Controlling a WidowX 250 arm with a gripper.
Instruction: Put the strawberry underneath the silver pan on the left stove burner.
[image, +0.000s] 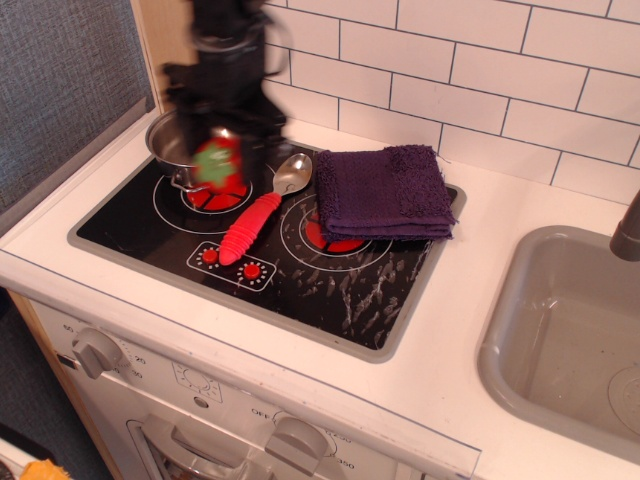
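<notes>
One gripper (218, 160), blurred, grips the strawberry (217, 162) near the cooktop's back-left corner; lower it onto the left stove burner (205, 195) just front of the silver pan (165, 140), releasing only once seated

Single view, high front-right vantage, angled down at cooktop (330, 290), mid-range, sink (520, 330) at right

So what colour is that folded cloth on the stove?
Dark purple cloth, clearest in the observation.image view.
</notes>
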